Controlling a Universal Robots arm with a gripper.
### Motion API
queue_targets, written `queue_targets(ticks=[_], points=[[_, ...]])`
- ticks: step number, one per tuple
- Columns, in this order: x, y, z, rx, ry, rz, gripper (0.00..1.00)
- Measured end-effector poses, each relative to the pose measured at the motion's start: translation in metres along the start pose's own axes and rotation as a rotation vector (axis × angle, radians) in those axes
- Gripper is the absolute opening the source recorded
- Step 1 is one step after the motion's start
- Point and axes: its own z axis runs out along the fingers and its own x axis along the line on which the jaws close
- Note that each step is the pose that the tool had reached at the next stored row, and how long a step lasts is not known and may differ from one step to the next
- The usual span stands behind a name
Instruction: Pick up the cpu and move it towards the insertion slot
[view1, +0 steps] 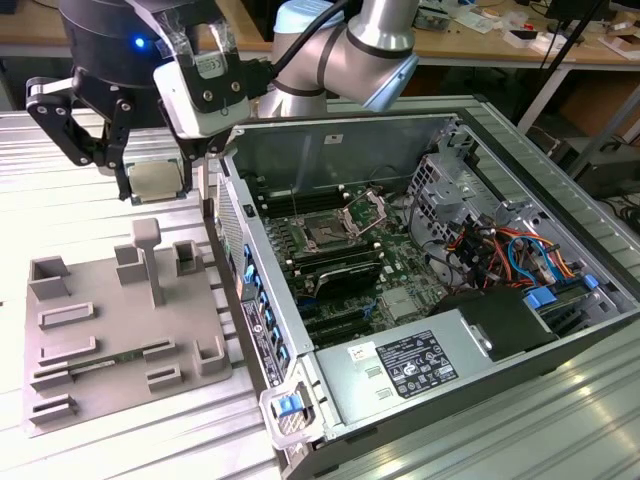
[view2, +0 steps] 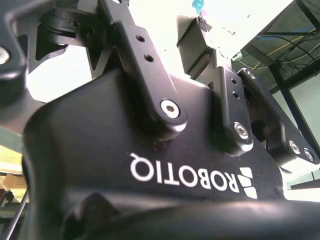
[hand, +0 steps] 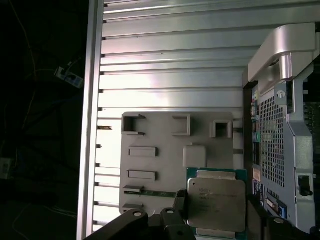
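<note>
At the exterior view's left, the gripper (view1: 158, 180) is seen above the ribbed metal surface (view1: 50, 215). The cpu (view1: 152, 182) is held flat between its fingers (view1: 126, 180), which are closed narrow on two edges of the chip. Below it, the grey tray (view1: 110, 330) with raised blocks is lying on the surface. In the first wrist view the cpu (hand: 216, 204) is seen over the tray (hand: 160, 165), at the side next to the case. Further to the exterior view's right, the open computer case (view1: 480, 130) is placed, and the insertion slot (view1: 327, 236) is found on the green board inside, with its silver bracket apparently lifted open. The pick-up is therefore judged as done. The move to the slot is judged as hardly begun, because the chip is well apart from it, outside the case wall.
</note>
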Motion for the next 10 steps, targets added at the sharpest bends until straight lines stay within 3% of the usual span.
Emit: queue_targets(ticks=[10], points=[[-0.0081, -0.0002, 0.0001, 0.0001, 0.0001, 0.0, 0.55]])
